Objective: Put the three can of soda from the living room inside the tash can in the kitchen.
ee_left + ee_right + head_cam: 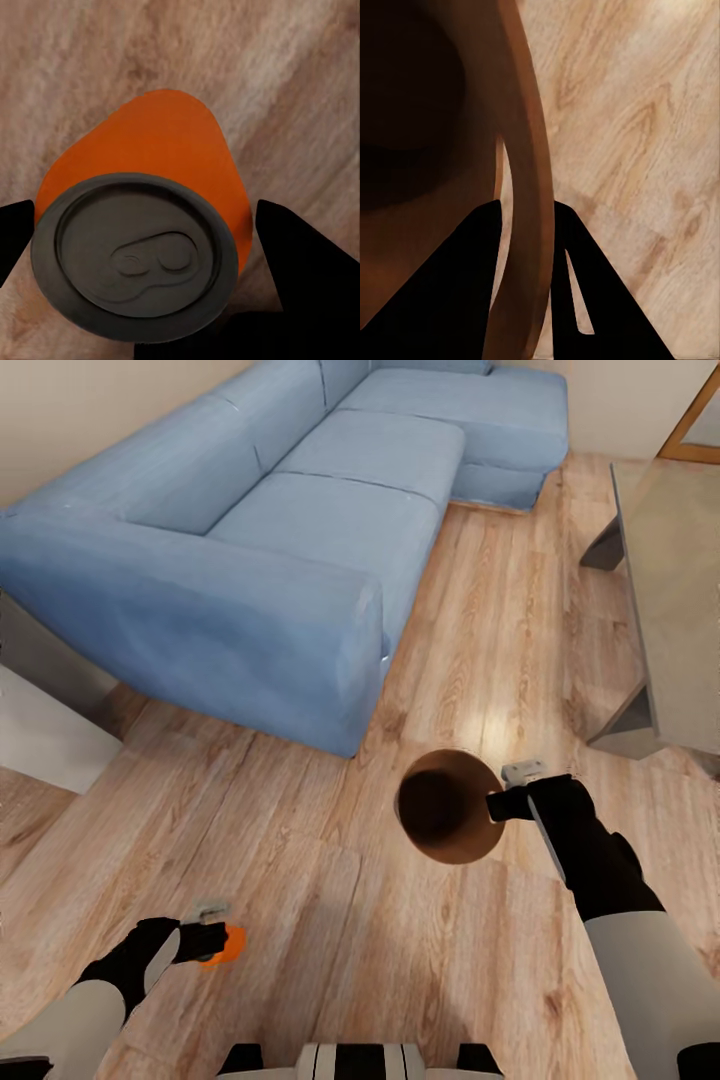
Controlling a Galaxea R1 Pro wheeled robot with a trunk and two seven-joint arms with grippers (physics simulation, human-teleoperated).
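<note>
I am in the living room, over light wood planks. A bright orange can of soda hangs low above the floor at the lower left, and my left gripper is shut on it. In the left wrist view the can's grey top with its pull tab faces the camera, between the left gripper's dark fingers. The tash can, coppery brown inside, is held up right of centre; my right gripper is shut on its rim. The right wrist view has that rim pinched in the right gripper.
A blue corner sofa spans the upper left, its arm end close in front of me. A glass-topped table stands at the right edge. A white block sits at the far left. Wood floor lies between them.
</note>
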